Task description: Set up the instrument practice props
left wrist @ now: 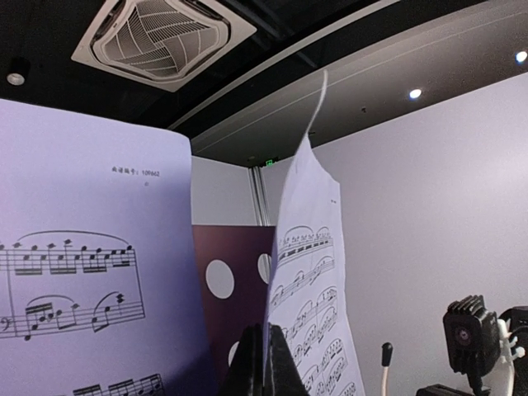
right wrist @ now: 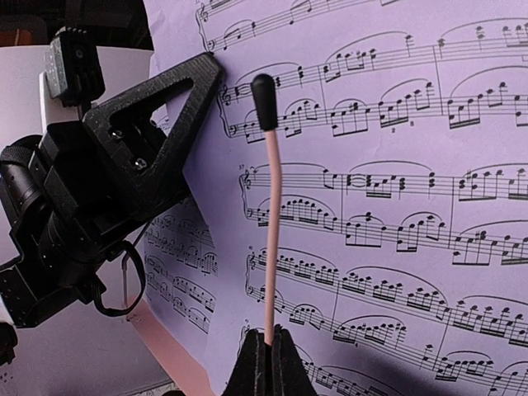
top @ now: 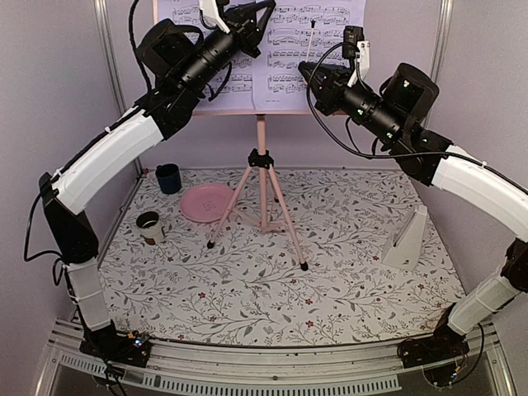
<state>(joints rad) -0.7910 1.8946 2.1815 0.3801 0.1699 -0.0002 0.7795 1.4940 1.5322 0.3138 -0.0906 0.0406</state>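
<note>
The pink music stand (top: 262, 190) stands at the table's middle back on its tripod. Lavender sheet music pages (top: 318, 33) lean on its desk. My left gripper (top: 264, 11) is high at the desk, shut on the edge of one sheet music page (left wrist: 309, 272), which stands edge-on in front of the perforated desk (left wrist: 231, 280); its jaws (left wrist: 266, 332) pinch the paper. My right gripper (top: 308, 68) is shut on a thin pink rod with a black tip (right wrist: 271, 206) in front of the right page (right wrist: 396, 165). The white metronome (top: 407, 239) stands on the table at the right.
A round pink plate (top: 208, 202) lies left of the tripod. A dark blue cup (top: 168, 178) and a small cup (top: 149, 225) stand at the left. Walls close in the back and both sides. The left gripper's black finger (right wrist: 157, 132) shows close by in the right wrist view.
</note>
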